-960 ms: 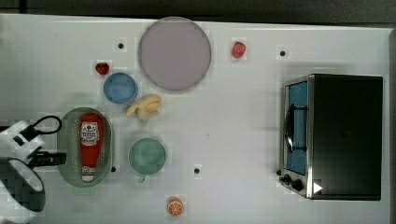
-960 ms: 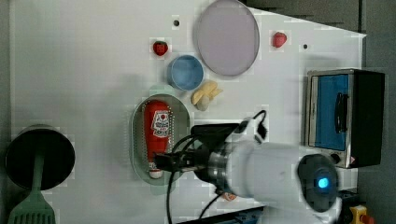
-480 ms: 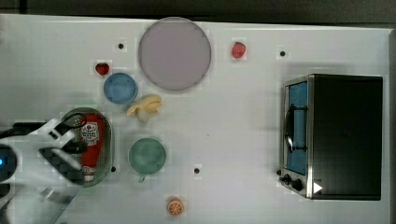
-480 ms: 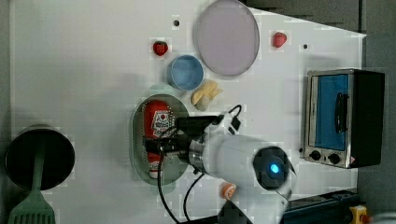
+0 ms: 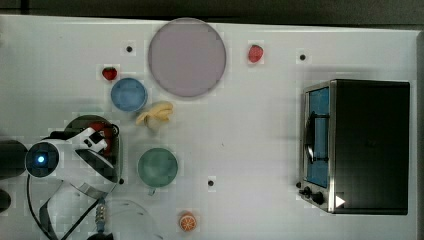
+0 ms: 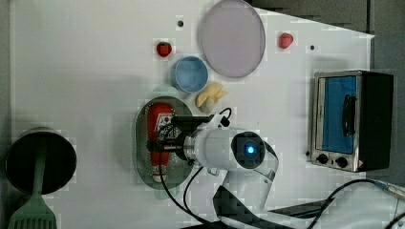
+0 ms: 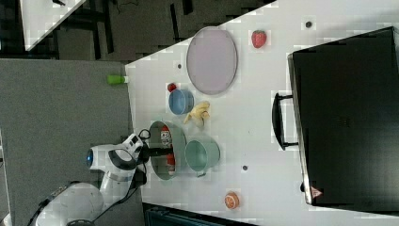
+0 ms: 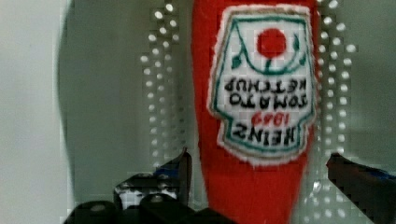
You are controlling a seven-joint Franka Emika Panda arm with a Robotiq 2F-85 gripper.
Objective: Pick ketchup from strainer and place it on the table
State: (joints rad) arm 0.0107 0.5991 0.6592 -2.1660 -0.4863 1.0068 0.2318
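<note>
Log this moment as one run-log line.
phase: pre-grasp | end effector: open, straddling ketchup | ketchup: lying in strainer | table: placement pending

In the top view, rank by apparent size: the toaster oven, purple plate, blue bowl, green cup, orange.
1. toaster oven
2. purple plate
3. green cup and blue bowl, too alike to rank
4. orange

White table (image 5: pixel 260 130) carries strainer (image 6: pixel 143 143); blue bowl (image 5: pixel 129 94); green cup (image 5: pixel 157 167); toaster oven (image 5: pixel 355 145); purple plate (image 5: pixel 186 57).
</note>
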